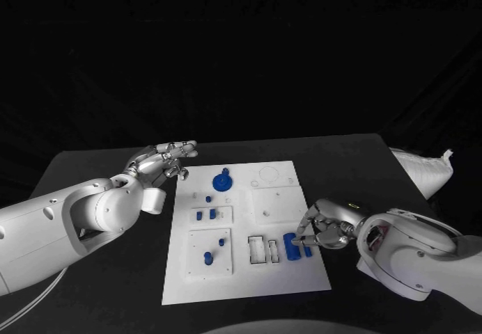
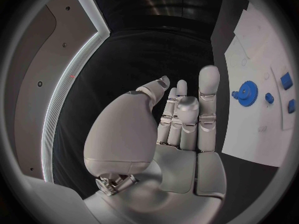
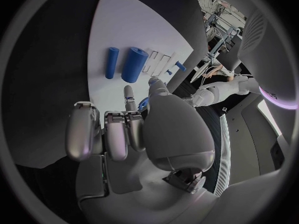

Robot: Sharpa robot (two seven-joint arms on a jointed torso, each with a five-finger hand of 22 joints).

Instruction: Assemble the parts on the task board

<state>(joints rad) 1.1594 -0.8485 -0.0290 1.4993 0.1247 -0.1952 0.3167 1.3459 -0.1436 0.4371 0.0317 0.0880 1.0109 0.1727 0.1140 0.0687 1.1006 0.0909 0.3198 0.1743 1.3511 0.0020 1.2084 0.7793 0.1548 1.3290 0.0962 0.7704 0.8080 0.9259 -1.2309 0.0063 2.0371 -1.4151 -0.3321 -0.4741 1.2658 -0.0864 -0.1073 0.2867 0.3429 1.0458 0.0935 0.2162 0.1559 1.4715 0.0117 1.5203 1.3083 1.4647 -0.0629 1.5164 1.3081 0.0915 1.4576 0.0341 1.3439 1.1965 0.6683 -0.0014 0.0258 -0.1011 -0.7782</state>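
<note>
Board [image 1: 263, 278] sits mid-table. Right hand [image 1: 320, 233] at its 3 o'clock edge, fingers curled; the wrist view shows nothing pinched at the fingertips. Two blue cylinders [image 3: 127, 63] lie just beyond them. Left hand [image 1: 161, 161] hovers at 10 o'clock, fingers apart, empty. Advice: keep left clear, grasp a blue cylinder first, align it over its slot, then press straight down.
</note>
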